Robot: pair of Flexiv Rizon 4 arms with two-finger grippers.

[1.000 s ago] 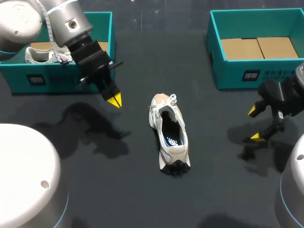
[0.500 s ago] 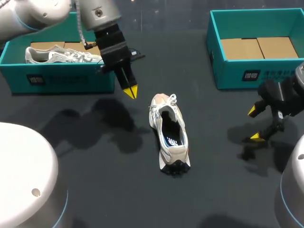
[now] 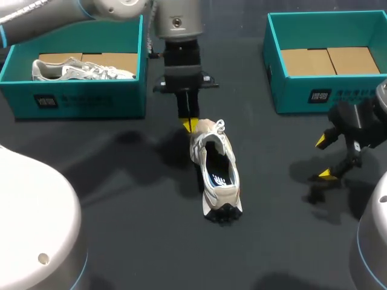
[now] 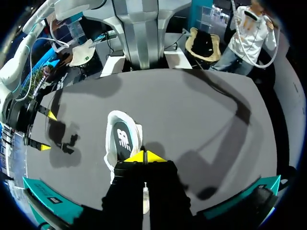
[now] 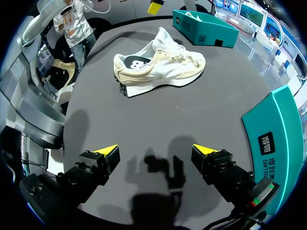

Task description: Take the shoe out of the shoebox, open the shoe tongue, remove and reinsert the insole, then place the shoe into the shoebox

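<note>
Dark table [image 3: 151, 241] bore the shoe [image 3: 216, 169]; my left gripper [image 3: 190, 125] hung at its toe, tips pressed together on nothing, while my right gripper [image 3: 325, 158] gaped empty.

Left arm [image 3: 175, 18], upper centre: silver-grey shell, black wrist block. Right gripper [image 3: 325, 157], right edge: black body, yellow fingertips [image 3: 322, 141].

Beige-and-white shoe [image 3: 216, 169] upright on its sole mid-counter [image 3: 121, 199], between two teal boxes, apart from both. Toe toward far edge, dark-lugged heel toward robot. White laces bunched near toe end; opening facing up, dark printed insole seated inside. Left shoebox [image 3: 78, 99] open-topped, second pale shoe [image 3: 81, 70] lying lengthwise inside. Right shoebox [image 3: 326, 93] open-topped, brown cardboard floor showing.
</note>
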